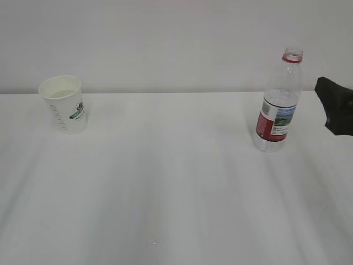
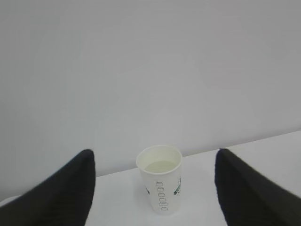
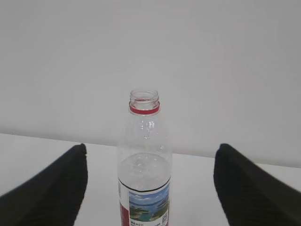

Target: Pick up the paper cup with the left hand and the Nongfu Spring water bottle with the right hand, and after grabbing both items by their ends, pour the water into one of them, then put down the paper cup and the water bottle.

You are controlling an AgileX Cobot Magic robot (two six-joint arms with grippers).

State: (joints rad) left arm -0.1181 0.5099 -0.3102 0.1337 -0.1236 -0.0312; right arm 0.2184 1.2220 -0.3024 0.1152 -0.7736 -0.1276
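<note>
One white cup (image 1: 64, 103), green logo and dotted print too small to read, stands upright near the bench's (image 1: 165, 182) far-left edge, liquid inside. One clear uncapped bottle (image 1: 278, 105), red neck ring, red-and-white landscape label, stands far right, partly filled. Left tool (image 2: 153, 188) and right tool (image 3: 150, 183) both released, holding nothing

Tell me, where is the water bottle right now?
The water bottle stands upright on the right side of the white table in the exterior view, far from the paper cup, with the open right hand just beside it.
</note>
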